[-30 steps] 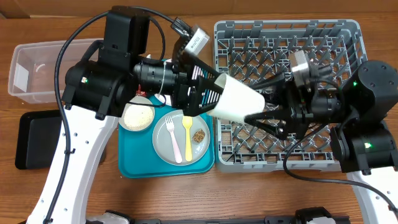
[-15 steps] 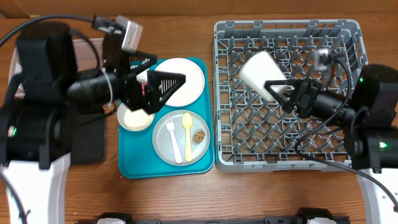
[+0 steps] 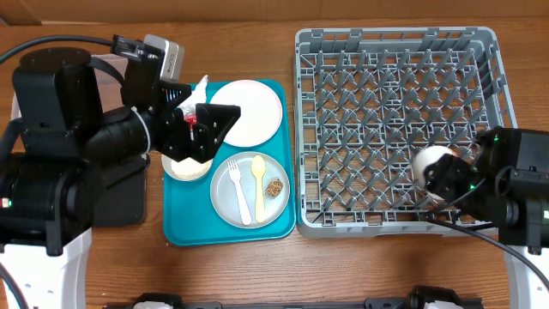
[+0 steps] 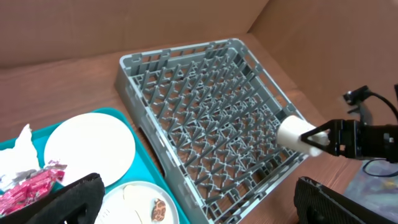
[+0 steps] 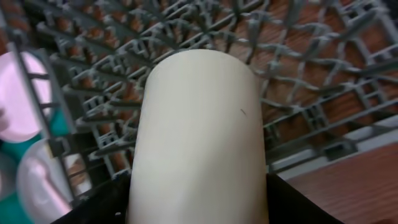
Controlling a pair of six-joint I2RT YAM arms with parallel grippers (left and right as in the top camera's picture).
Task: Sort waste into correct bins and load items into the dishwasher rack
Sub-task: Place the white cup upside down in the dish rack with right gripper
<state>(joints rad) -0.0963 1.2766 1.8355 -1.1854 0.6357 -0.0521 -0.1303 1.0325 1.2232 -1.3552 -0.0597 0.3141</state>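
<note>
My right gripper (image 3: 442,172) is shut on the white cup (image 3: 429,160), which is held roughly vertical low over the front right of the grey dishwasher rack (image 3: 395,51). The cup fills the right wrist view (image 5: 199,137). My left gripper (image 3: 213,129) is open and empty above the left of the teal tray (image 3: 184,232); in its own view (image 4: 199,194) both fingers are spread wide. On the tray are a white plate (image 3: 250,112), a red wrapper (image 4: 28,186), a white napkin (image 4: 18,149), a rice bowl (image 3: 190,165) and a grey plate (image 3: 233,202) with fork (image 3: 239,193), yellow spoon (image 3: 259,184) and brown lump (image 3: 274,186).
The black tray (image 3: 129,202) lies left of the teal tray, partly under my left arm. The clear tub is hidden behind that arm. The rack holds nothing but the cup. Bare wood runs along the table front.
The cup passed from between both grippers to the right gripper alone, which carried it to the rack's front right and lowered it. My left arm drew back left over the tray.
</note>
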